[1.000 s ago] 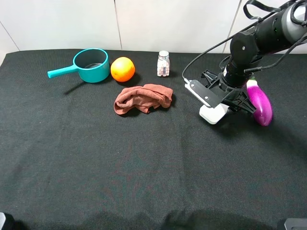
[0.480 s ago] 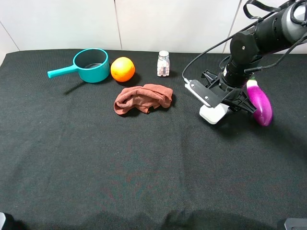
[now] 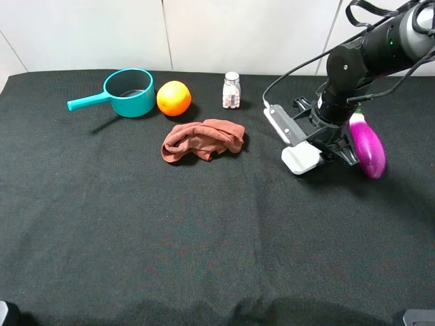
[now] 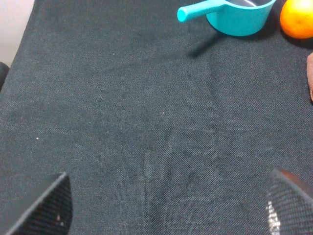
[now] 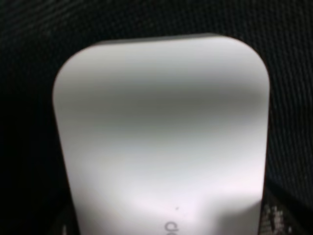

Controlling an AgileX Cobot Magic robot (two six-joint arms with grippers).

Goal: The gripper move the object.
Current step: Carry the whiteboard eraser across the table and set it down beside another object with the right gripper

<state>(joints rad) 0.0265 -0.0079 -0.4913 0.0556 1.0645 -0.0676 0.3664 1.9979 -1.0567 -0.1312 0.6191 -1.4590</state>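
Note:
The object (image 3: pixel 301 157), a flat white case with rounded corners, sits at the right of the black table, just left of the purple eggplant (image 3: pixel 368 146). My right gripper (image 3: pixel 318 144) is shut on its far end, and the near end pokes out toward the table's middle. In the right wrist view the case (image 5: pixel 161 132) fills almost the whole picture. The left gripper (image 4: pixel 168 213) hovers over bare black cloth with its dark fingertips (image 4: pixel 49 205) wide apart, open and holding nothing.
A reddish-brown cloth (image 3: pixel 202 139) lies left of the case. Behind it stand a small pill bottle (image 3: pixel 232 90), an orange (image 3: pixel 173 98) and a teal saucepan (image 3: pixel 129 92) with its handle pointing left. The saucepan (image 4: pixel 234 17) and orange (image 4: pixel 297 17) also show in the left wrist view.
My right gripper has tipped slightly with the case in it, and the case's near end has shifted a little up and left. The left arm has not moved.

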